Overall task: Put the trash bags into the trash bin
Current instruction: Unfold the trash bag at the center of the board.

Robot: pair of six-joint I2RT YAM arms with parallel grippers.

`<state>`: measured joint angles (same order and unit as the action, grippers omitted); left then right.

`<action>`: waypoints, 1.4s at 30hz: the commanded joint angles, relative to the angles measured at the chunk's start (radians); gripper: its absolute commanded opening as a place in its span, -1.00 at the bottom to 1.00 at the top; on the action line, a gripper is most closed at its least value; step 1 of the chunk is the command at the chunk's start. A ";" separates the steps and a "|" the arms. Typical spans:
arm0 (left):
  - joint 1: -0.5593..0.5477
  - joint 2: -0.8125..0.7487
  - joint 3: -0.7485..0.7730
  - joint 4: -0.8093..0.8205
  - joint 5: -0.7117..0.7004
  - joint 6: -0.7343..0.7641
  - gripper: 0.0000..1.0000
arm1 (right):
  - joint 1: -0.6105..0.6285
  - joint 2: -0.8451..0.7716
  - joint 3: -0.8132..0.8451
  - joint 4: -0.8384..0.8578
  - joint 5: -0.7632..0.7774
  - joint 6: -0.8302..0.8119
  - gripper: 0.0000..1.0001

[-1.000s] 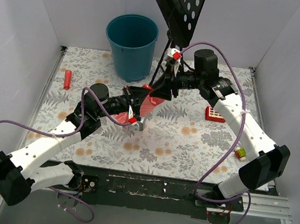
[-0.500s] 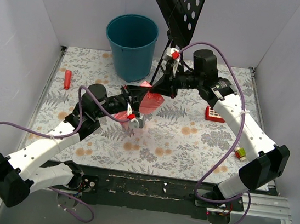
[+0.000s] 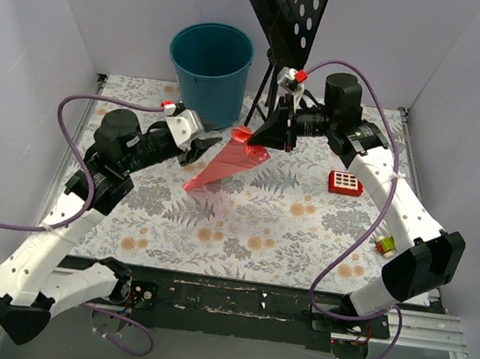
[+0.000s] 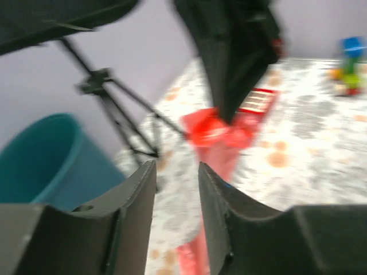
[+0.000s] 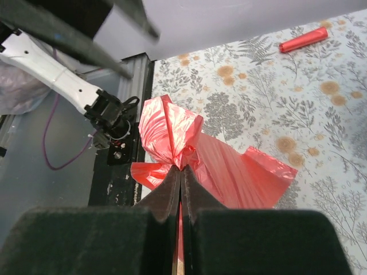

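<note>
The red film trash bag (image 3: 224,167) hangs slanting from my right gripper (image 3: 262,143) down to the table at the left. The right gripper (image 5: 181,169) is shut on the bag's gathered top (image 5: 172,129), lifted above the mat. My left gripper (image 3: 201,149) is open and empty, to the left of the bag and apart from it. In the left wrist view the bag (image 4: 215,132) lies beyond the open left gripper (image 4: 176,175). The teal trash bin (image 3: 210,69) stands upright at the back, behind both grippers and left of the right one; it also shows in the left wrist view (image 4: 40,166).
A black music stand (image 3: 283,17) on a tripod stands right of the bin, close behind the right gripper. A red cylinder (image 3: 107,127) lies at the far left. A red square toy (image 3: 345,183) and a small green-yellow toy (image 3: 383,245) lie at the right.
My left gripper has drawn back up and to the left, away from the bag's gathered top. My right gripper has lifted slightly with the bag's top in it.
</note>
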<state>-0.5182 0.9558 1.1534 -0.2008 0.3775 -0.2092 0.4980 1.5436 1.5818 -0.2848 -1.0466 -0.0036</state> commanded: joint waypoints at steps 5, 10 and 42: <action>0.027 0.141 0.003 -0.062 0.437 -0.311 -1.00 | 0.004 0.049 0.112 -0.019 -0.087 0.027 -0.97; 0.027 0.199 0.037 -0.022 0.419 -0.302 -0.93 | 0.007 0.070 0.135 0.007 -0.107 0.059 -0.97; 0.027 0.261 0.075 0.012 0.431 -0.357 -1.00 | 0.014 0.016 0.079 -0.103 0.096 -0.087 -0.97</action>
<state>-0.4744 1.2339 1.1931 -0.1452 0.7956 -0.6212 0.5144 1.5970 1.5768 -0.3195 -1.0943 -0.0044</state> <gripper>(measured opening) 0.015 0.044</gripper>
